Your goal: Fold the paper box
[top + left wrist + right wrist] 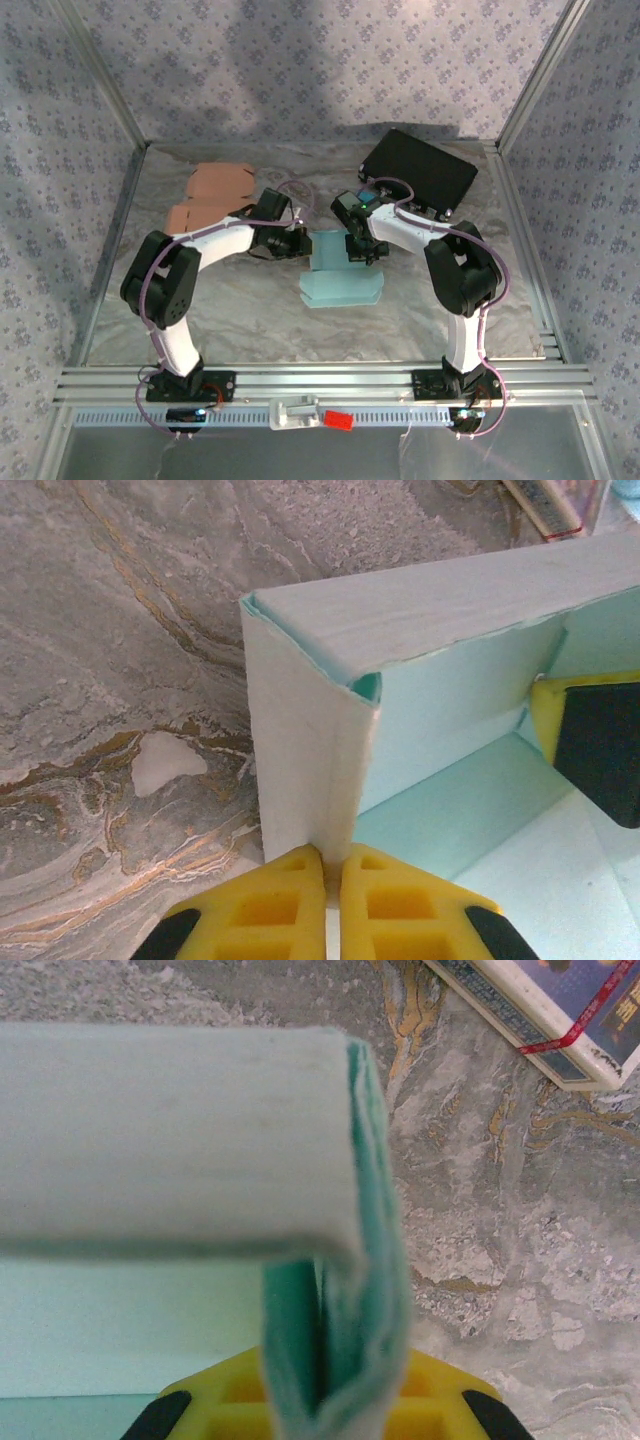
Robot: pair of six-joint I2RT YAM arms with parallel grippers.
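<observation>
The pale teal paper box (341, 280) lies part-folded in the middle of the table, its rear walls standing up. My left gripper (306, 244) is at its left rear corner. In the left wrist view the yellow jaws (333, 865) are shut on the upright left side wall (305, 750), beside the rear wall (450, 705). My right gripper (355, 248) is at the right rear corner. Its jaws (335, 1385) are shut on the doubled right wall (370, 1290), under the rear wall's top edge (170, 1150). A right finger (592, 745) shows inside the box.
Brown flat cardboard pieces (213, 195) lie at the back left. A black case (418, 172) sits at the back right. A box tied with a red band (560, 1005) lies just beyond the right corner. Metal frame rails (300, 385) run along the near edge.
</observation>
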